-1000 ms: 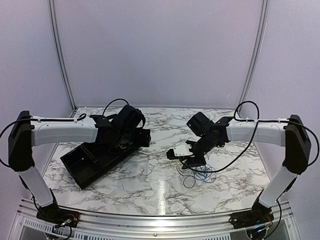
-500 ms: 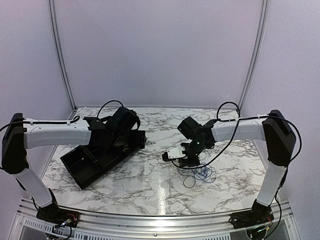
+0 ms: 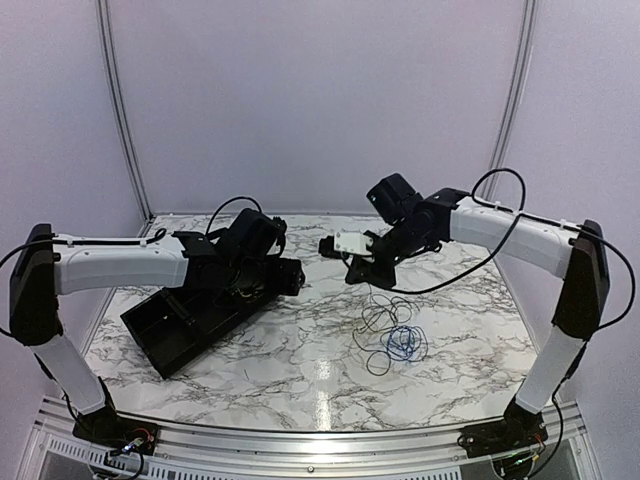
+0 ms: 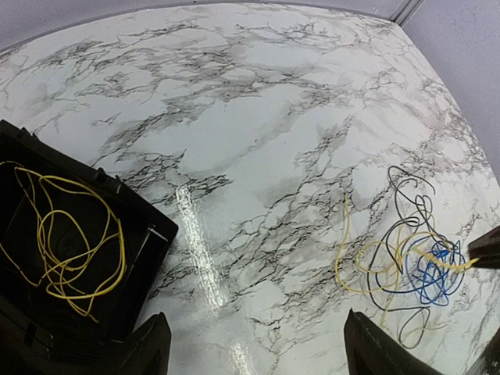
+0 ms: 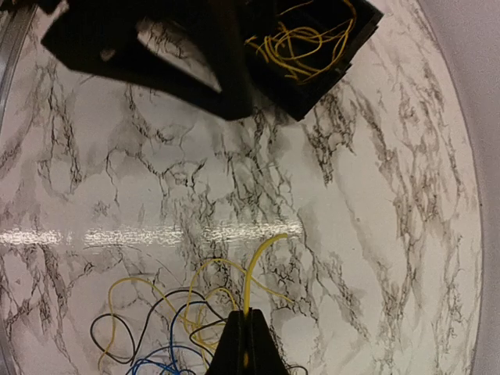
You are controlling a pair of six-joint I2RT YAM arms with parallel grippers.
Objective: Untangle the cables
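3 colours make up the knot on the marble surface (image 3: 300, 365), right of centre and near the right arm: a yellow cable (image 5: 248, 281), a black cable (image 4: 372, 269) and a blue cable (image 4: 433, 273), all hair-thin and curled into small overlapping loops. The right end effector (image 5: 246, 316) is pinched tight on the yellow one close to its free end and hangs above the pile, so the step in hand looks like drawing yellow out of the tangle. Most of its length lies threaded through the black loops, with blue bunched tightly on the near-right side.

Over on the left, a loose yellow cable (image 4: 66, 250) sits coiled alone in the black tray (image 4: 144, 266), well apart from the knot. The left end effector (image 4: 258, 348) hovers over the tray's edge, fingers spread wide and holding nothing.

Next call: a slow, steady pull up and away, probably leftward toward the tray, watching that black and blue don't ride along. The empty left end effector could pin the pile if they do.
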